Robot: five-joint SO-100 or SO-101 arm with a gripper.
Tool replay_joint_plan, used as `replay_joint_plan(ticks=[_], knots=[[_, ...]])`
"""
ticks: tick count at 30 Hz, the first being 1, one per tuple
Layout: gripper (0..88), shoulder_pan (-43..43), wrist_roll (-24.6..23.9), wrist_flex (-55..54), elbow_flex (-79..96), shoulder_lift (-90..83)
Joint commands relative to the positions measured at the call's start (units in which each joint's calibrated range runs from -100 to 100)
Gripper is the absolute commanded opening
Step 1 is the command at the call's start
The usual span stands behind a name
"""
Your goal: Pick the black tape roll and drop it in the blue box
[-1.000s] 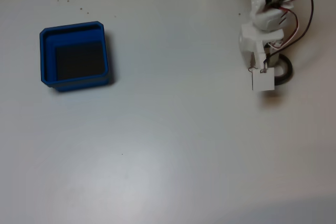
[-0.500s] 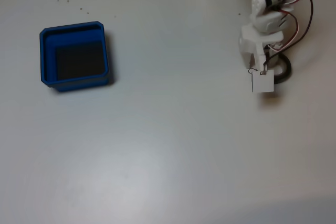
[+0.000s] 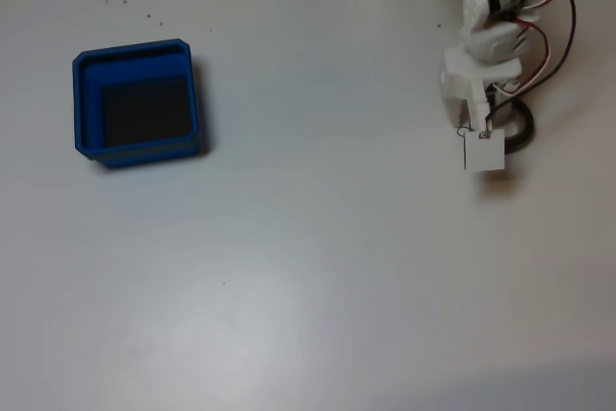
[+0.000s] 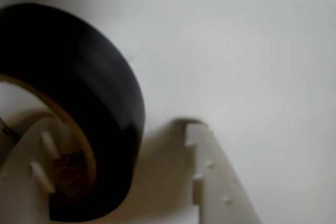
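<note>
The pincer [image 3: 493,132] has edged slightly down and to the right over the black tape roll [image 3: 521,130].

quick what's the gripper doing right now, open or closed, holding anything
Gripper: open around the black tape roll, one finger inside the ring, the other finger outside and apart from it; not yet clamped.
</note>
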Motion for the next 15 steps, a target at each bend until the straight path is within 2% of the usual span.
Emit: replay_joint_plan(ticks=[1,6,15], knots=[[17.7,-0.46,-0.2,-0.64,-1.96,0.55],[0.0,-0.46,-0.2,-0.55,-1.96,0.38],[1.4,-0.27,-0.2,-0.47,-1.96,0.3]])
